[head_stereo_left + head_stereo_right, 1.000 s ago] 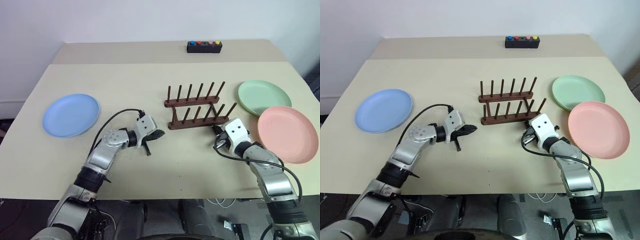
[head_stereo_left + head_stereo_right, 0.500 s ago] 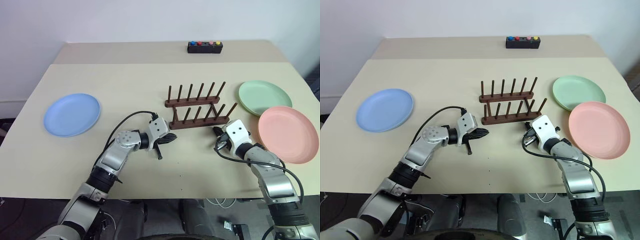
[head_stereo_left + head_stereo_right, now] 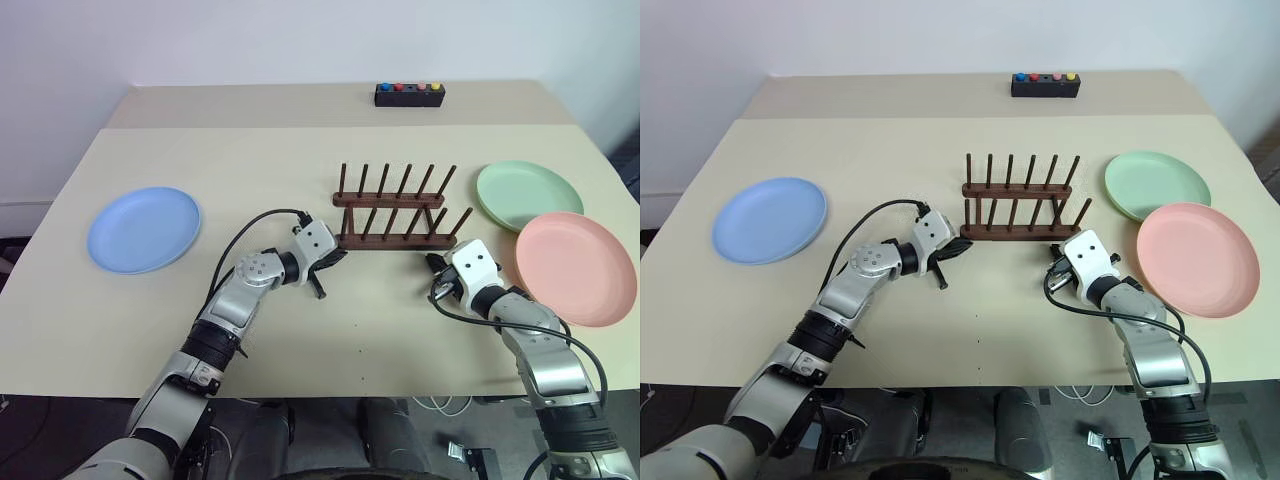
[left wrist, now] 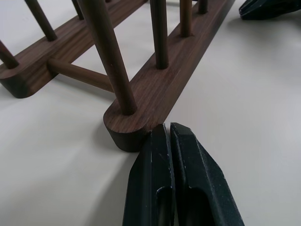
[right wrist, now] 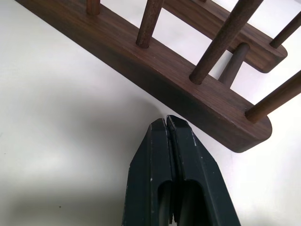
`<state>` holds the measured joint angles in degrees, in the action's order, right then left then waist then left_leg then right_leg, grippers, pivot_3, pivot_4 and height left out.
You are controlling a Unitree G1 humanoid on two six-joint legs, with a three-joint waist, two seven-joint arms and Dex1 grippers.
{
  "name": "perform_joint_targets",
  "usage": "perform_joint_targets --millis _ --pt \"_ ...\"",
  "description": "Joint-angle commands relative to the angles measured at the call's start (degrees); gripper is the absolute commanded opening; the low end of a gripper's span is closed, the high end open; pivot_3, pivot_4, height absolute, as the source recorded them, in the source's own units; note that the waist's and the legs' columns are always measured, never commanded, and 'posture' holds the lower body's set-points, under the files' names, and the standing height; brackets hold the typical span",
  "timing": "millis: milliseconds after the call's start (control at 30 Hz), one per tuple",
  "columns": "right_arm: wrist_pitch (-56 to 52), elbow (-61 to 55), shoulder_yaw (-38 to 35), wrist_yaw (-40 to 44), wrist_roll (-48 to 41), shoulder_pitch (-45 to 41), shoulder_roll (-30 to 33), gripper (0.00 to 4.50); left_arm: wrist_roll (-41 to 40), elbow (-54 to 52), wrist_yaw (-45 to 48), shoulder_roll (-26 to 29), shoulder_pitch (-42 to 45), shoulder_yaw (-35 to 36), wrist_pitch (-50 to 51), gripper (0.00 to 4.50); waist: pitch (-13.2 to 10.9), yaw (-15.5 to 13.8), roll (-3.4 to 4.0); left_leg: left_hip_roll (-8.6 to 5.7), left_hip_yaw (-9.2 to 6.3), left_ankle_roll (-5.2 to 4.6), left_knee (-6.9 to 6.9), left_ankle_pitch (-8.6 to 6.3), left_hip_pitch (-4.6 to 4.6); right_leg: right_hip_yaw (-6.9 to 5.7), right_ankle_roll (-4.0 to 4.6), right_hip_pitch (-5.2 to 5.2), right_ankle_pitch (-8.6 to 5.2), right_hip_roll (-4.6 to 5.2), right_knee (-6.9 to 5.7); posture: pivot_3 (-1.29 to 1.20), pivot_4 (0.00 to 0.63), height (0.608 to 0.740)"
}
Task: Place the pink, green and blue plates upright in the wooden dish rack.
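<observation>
On the left of the beige surface [image 3: 300,380] the blue plate [image 3: 143,229] lay flat, well apart from everything else. Next along, the left hand [image 3: 330,262] had its two black fingers pressed together, pinching nothing, with the tips against the near rail's left end of the wooden dish rack [image 3: 398,213]. The rack stood in the middle of the surface, two rails bearing six upright pegs each, and every slot was bare. The right hand [image 3: 437,266], fingers likewise pressed together and empty, sat just beside the same rail's right end. Further right the green plate [image 3: 528,194] lay flat, and the pink plate [image 3: 575,266] lay nearer the robot with its rim just overlapping the green one's edge. At the far edge rested one black button box [image 3: 409,94]. The count stood at three plates, one rack and two hands. The step in hand looked like squaring the rack between the two closed hands, with no plate lifted yet. The next move would probably call for one hand to spread, reach a plate's rim, pinch it, tip it upright and lower it between two pegs.
</observation>
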<state>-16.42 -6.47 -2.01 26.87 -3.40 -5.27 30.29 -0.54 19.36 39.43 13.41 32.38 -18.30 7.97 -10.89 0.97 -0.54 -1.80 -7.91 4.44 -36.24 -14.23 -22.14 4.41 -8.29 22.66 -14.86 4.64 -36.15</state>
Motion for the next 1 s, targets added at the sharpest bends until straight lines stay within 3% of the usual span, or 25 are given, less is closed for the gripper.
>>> perform_joint_targets --millis 33,233,267,333,567,600,767,1000 --pt "0.44 -1.4 -1.14 -0.13 0.06 -0.31 0.35 0.0 0.76 0.88 -0.38 0.58 -0.06 1.16 0.2 0.09 0.0 0.0 0.0 0.0 0.0 0.0 0.0 0.0 0.0 0.0 0.0 0.0 0.0 0.0 0.0 0.0 0.15 0.74" --pt "0.04 -10.08 -5.71 3.27 -3.74 4.61 3.03 0.0 -4.43 -5.47 5.39 2.68 -3.29 3.14 1.49 0.09 0.0 0.12 0.0 0.0 0.0 0.0 0.07 0.0 -0.03 0.01 0.0 0.06 0.0 0.0 0.01 0.0 0.15 0.74" --pt "-1.2 -12.64 -7.94 3.85 -5.52 5.9 3.5 0.24 -6.07 -7.35 6.97 3.28 -4.2 3.84 1.97 0.05 -0.01 0.11 0.02 0.0 0.0 0.0 0.09 0.0 -0.04 0.01 0.0 0.07 0.0 0.0 0.01 0.0 0.15 0.74" --pt "-3.17 -15.85 -10.93 4.29 -7.55 7.57 4.23 0.82 -8.17 -9.94 9.01 4.09 -5.39 4.69 2.98 0.03 -0.01 0.09 0.03 0.01 0.0 0.0 0.12 0.0 -0.09 0.01 0.0 0.12 0.0 0.0 0.0 0.0 0.15 0.74" --pt "-9.33 -22.16 -24.09 3.68 -7.43 13.84 9.83 4.19 -14.34 -19.24 17.1 6.66 -10.07 3.62 7.45 0.03 -0.01 -0.31 0.02 -0.02 -0.01 0.0 -0.01 0.0 -0.13 0.0 0.0 0.04 -0.01 0.04 0.04 0.0 0.15 0.74" --pt "-10.14 -21.91 -25.19 3.26 -7.13 14.23 10.23 4.48 -14.65 -19.88 17.69 6.62 -10.3 3.24 7.73 0.03 -0.01 -0.31 0.01 -0.02 0.0 0.0 -0.01 0.0 -0.13 0.01 0.0 0.04 -0.01 0.04 0.04 0.0 0.15 0.74" --pt "-15.03 -19.63 -27.45 1.41 -6.47 15.6 9.85 4.48 -14.02 -19.64 18.11 5.31 -9.69 1.86 8.01 0.03 -0.01 -0.21 0.02 0.0 0.01 0.0 0.01 0.0 -0.09 0.0 0.01 0.04 -0.01 0.02 0.03 0.0 0.15 0.74" --pt "-19.95 -18.91 -24.02 -0.57 -6.0 18.11 7.34 4.48 -14.48 -20.57 18.33 4.85 -10.49 1.15 7.86 0.03 -0.01 -0.12 0.03 -0.01 0.01 -0.01 0.01 0.0 -0.1 0.01 0.01 0.06 -0.02 0.03 0.03 0.0 0.15 0.74"
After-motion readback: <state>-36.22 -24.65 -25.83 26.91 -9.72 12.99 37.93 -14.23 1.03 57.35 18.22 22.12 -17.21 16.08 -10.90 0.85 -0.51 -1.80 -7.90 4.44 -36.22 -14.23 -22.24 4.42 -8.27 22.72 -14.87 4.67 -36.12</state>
